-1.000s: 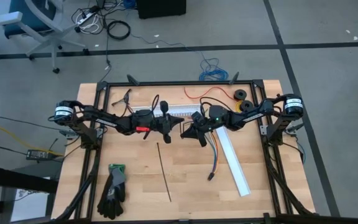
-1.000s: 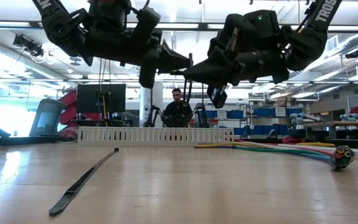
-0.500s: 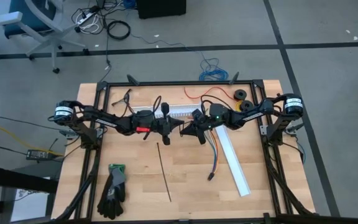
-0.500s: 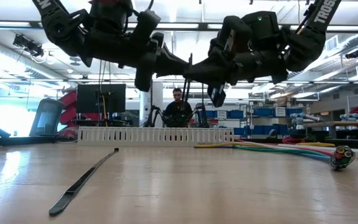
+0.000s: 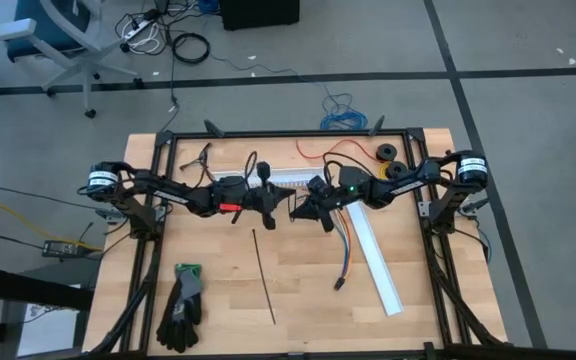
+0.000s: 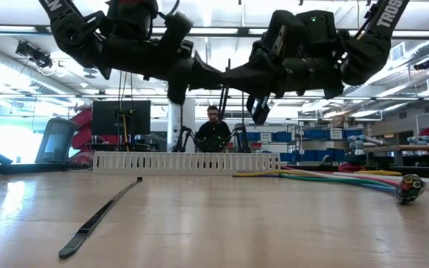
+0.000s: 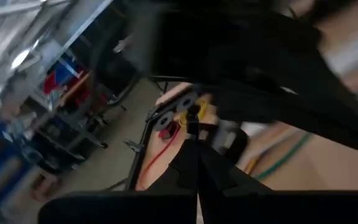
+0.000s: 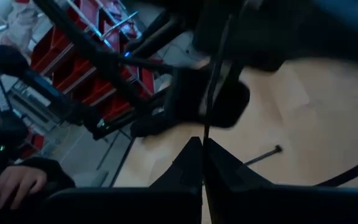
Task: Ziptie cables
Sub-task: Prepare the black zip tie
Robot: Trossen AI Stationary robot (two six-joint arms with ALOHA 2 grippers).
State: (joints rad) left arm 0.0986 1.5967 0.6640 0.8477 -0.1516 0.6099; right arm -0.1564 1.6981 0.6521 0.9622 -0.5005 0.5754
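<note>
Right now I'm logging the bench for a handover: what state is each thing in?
Left pincer: shut, raised above the table, tip to tip with the right.
Right pincer: shut, raised, a thin dark strip upright where the tips meet.
Cables: loose on the table, not tied.
Zip tie: flat on the table, unlooped.
Gloves: lying flat near the front edge.

Two dark, jointed arms above the counter point(image 5: 218, 290). Left arm point(image 5: 183, 193): red patch near its wrist, white-banded base joint. Right arm point(image 5: 393, 183): small green light near its wrist, matching white-banded base, white lettering on its upper link.
</note>
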